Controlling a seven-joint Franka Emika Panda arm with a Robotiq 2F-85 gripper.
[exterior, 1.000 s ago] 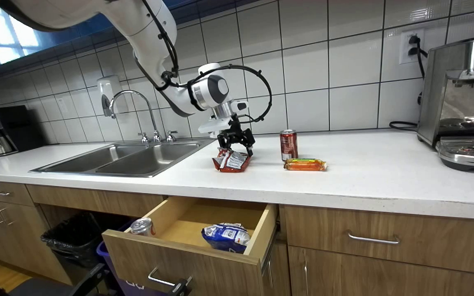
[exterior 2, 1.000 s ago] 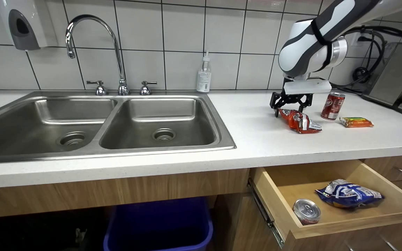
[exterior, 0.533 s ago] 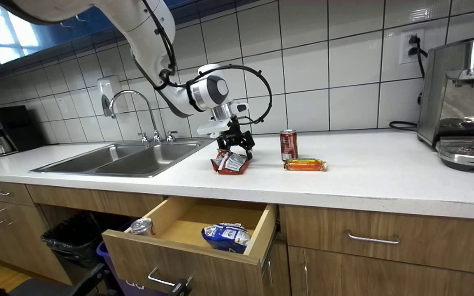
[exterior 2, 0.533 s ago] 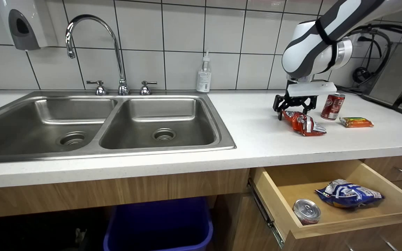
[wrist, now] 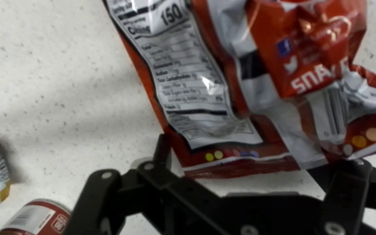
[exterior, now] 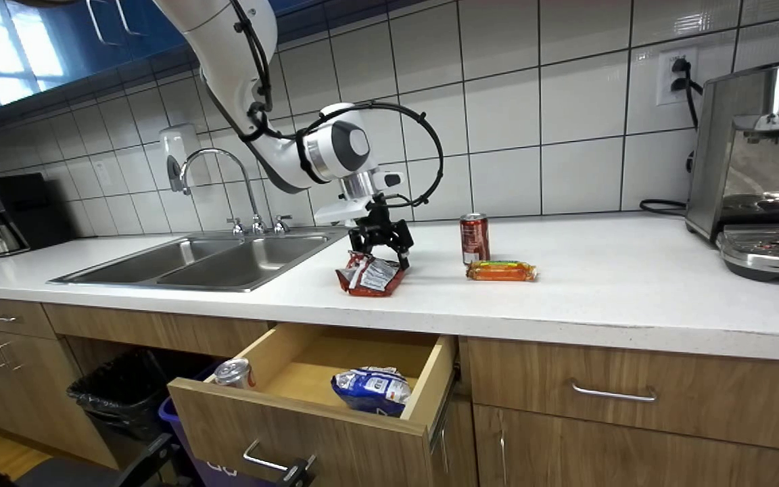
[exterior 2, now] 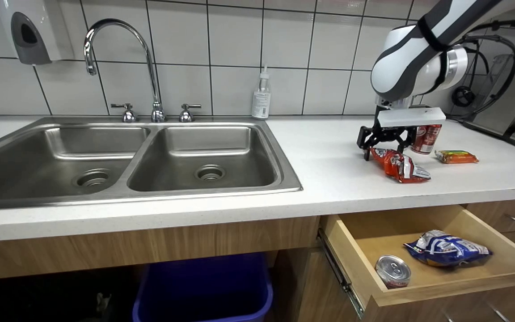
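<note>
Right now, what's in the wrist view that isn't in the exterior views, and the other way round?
Only the wrist view: a readable 150 and printed bird on the red bag.
Only the exterior views: the sink, and the open drawer holding a blue bag and silver-topped can.
Both share: the red bag, gripper, red can and snack packet.

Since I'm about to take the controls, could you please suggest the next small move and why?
I would probably nudge the red snack bag gently toward the open drawer: the claw stands spread at the bag's end away from the drawer, which juts out below the counter.
</note>
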